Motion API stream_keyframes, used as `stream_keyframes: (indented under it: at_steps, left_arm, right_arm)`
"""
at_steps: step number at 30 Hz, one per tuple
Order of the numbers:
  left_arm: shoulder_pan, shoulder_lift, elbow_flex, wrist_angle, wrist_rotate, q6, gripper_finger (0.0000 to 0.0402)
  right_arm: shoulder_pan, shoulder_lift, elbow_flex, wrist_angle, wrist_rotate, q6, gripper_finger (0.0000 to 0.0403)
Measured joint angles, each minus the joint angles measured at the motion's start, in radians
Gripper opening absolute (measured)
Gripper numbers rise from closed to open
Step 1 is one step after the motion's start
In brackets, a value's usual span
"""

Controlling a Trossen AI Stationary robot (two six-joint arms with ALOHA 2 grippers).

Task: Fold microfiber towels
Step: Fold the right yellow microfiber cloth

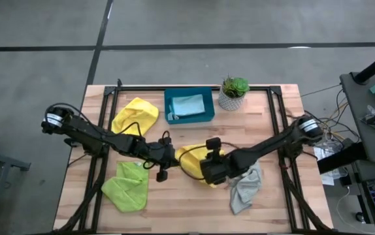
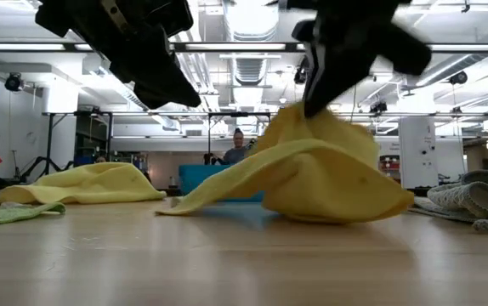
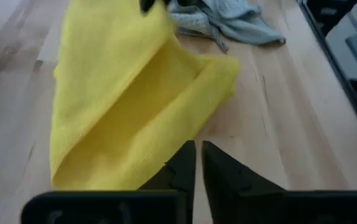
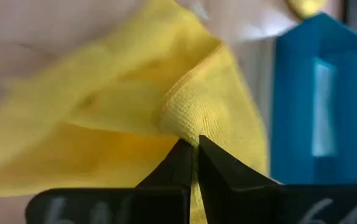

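Observation:
A yellow towel (image 1: pixel 191 158) lies bunched at the table's middle, its lower edges on the wood. My right gripper (image 1: pixel 208 171) is shut on it and holds its top up in a peak (image 2: pixel 305 115). My left gripper (image 1: pixel 164 161) is shut and empty just left of this towel, above the table (image 2: pixel 172 89). A second yellow towel (image 1: pixel 135 116) lies at the far left. A lime green towel (image 1: pixel 125 186) lies at the near left and a grey towel (image 1: pixel 246 186) at the near right. A light blue towel (image 1: pixel 189 104) lies in the teal tray (image 1: pixel 169 111). My right gripper pinches a raised fold of the yellow towel (image 4: pixel 188 124) between its two fingers, coming from above and pointing down. The pinched part is lifted into a peak. The rest drapes slack below it, with its spread edge (image 2: pixel 218 200) and bulk (image 2: pixel 346 200) on the table.
A small potted plant (image 1: pixel 233 93) stands to the right of the tray at the far edge. Black frame rails (image 1: pixel 276 117) run along the table's sides. A person (image 2: pixel 238 146) shows in the room beyond the table.

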Motion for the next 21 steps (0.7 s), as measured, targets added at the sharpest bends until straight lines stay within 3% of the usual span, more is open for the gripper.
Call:
stream_keyframes:
  at_steps: [4,10,13,21]
  left_arm:
    - [0.007,0.034,-0.003,0.018,-0.051,0.030,0.0072]
    - [0.013,0.146,-0.002,0.051,-0.265,0.059,0.0162]
    - [0.016,0.197,-0.003,0.047,-0.313,0.060,0.0200]
    - [0.047,0.309,-0.003,0.061,-0.388,0.016,0.0226]
  right_arm:
    - [-0.034,-0.058,-0.002,0.004,-0.147,0.036,0.0009]
    - [-0.039,-0.077,-0.024,0.009,-0.156,0.035,0.0009]
    - [-0.039,-0.077,-0.027,0.012,-0.158,0.054,0.0009]
    - [-0.039,-0.077,-0.030,0.021,-0.155,0.054,0.0009]
